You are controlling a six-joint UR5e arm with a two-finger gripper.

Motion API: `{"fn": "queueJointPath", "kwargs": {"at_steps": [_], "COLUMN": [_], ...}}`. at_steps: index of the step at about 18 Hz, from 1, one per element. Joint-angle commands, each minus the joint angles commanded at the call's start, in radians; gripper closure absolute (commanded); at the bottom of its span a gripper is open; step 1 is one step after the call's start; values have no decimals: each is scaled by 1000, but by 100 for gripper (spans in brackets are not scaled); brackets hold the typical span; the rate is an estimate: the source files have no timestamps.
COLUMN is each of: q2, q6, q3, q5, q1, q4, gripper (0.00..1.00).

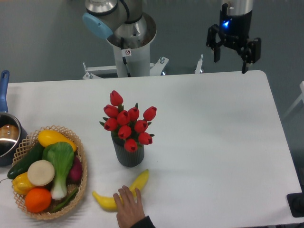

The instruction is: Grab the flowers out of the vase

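White table (213, 142): red tulips (128, 122) upright in dark grey ribbed vase (127, 156); gripper (231, 59), fingers spread, empty, well apart above far edge.

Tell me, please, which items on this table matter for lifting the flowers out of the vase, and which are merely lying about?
Part of the job:
flowers, standing in the vase
vase
tool, open, raised far behind the table's right side

Just lying about:
banana, with a person's hand on it
basket of vegetables
pot at the left edge
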Motion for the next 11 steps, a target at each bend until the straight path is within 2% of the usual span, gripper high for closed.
{"fn": "queueJointPath", "kwargs": {"at_steps": [6, 8, 9, 11], "q2": [0, 2, 5, 12], "q6": [-12, -27, -63, -148], "q3": [-12, -43, -63, -135], "q5": [-9, -38, -67, -141], "q1": [-9, -9, -8, -5], "q4": [0, 3, 29, 131], "gripper": [0, 0, 0, 0]}}
